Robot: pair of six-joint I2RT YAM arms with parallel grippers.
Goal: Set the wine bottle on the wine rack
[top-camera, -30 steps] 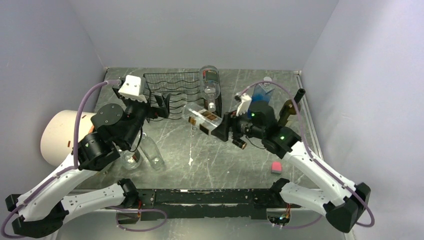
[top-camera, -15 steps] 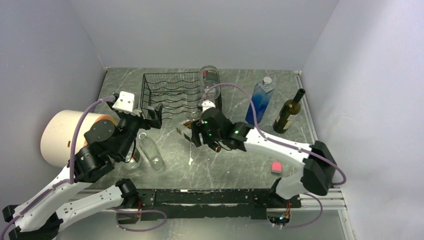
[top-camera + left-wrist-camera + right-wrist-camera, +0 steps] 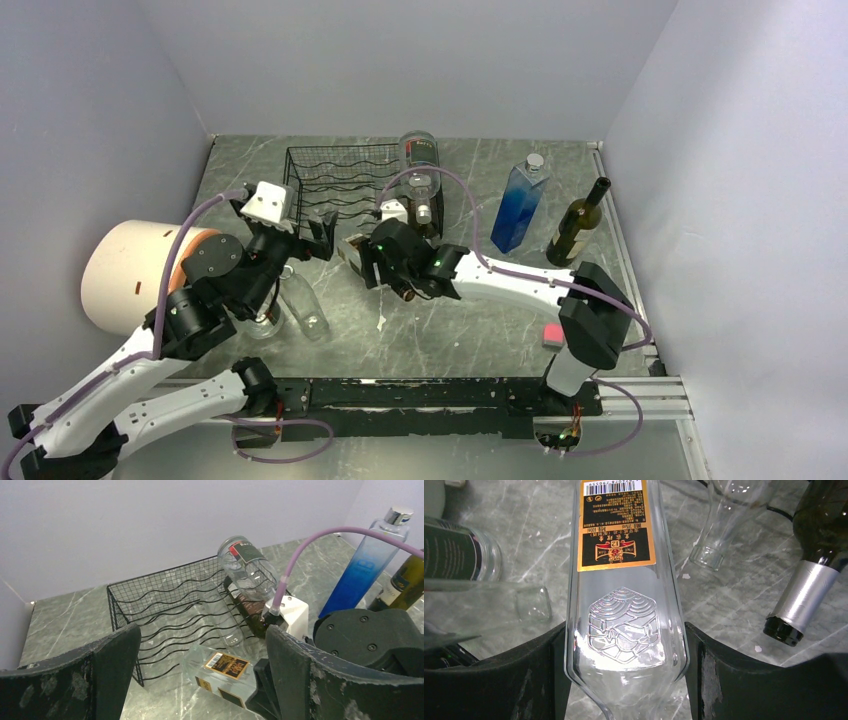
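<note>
Bottle (image 3: 624, 580), the clear one with the orange label, is held off the table, base end tilted down, pinched between the fingers of the right claw (image 3: 626, 650). Its long axis runs straight out ahead of the claw, base first, toward the rack (image 3: 340, 180) just beyond. Beside it the left claw (image 3: 200, 647) hangs wide open, holding nothing.

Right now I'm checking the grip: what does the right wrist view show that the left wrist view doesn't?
Right wrist only: the right gripper clamped on the gold-labelled bottle beside its embossed emblem, and a dark bottle with a silver-foiled neck. Left wrist only: the wine rack with its wavy tiers, the blue bottle, the left gripper open and empty. Both: the gold-labelled bottle.
</note>
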